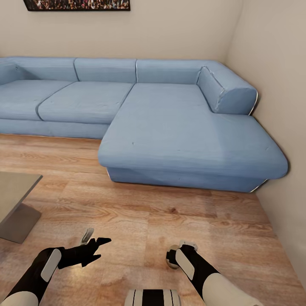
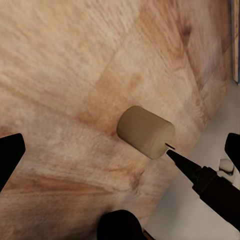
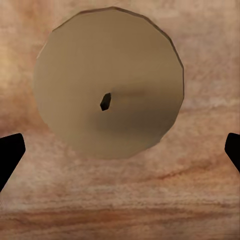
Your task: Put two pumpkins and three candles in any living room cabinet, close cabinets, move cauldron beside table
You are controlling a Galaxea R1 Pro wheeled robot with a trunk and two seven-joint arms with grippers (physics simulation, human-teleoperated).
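- Candle: a stubby beige cylinder seen in the left wrist view. It stands upright on the wood floor (image 1: 170,212), with a short dark wick at its flat end.
- It sits between the left gripper's (image 1: 94,243) fingertips (image 2: 10,157), which show at opposite edges of that view. They are spread wide and neither touches the candle.
- A black pointed part (image 2: 200,177) reaches up to the wick end. I cannot tell what it belongs to.
- The same candle (image 3: 107,82): seen end-on in the right wrist view as a large beige disc with a small dark wick at its centre, and floor behind it.
- The right gripper's (image 1: 180,251) fingertips (image 3: 10,157) stand well apart on either side of it and clear of its edge. Nothing is clamped.
- In the head view both grippers hang low over the floor, near the robot's base. The left one points toward the right one.
- A blue corner sofa (image 1: 170,123) stands ahead against the beige walls, its chaise nearest the robot.
- The corner of a grey table (image 1: 17,187) shows at the left.
- A dark picture (image 1: 76,4) hangs on the wall above the sofa.
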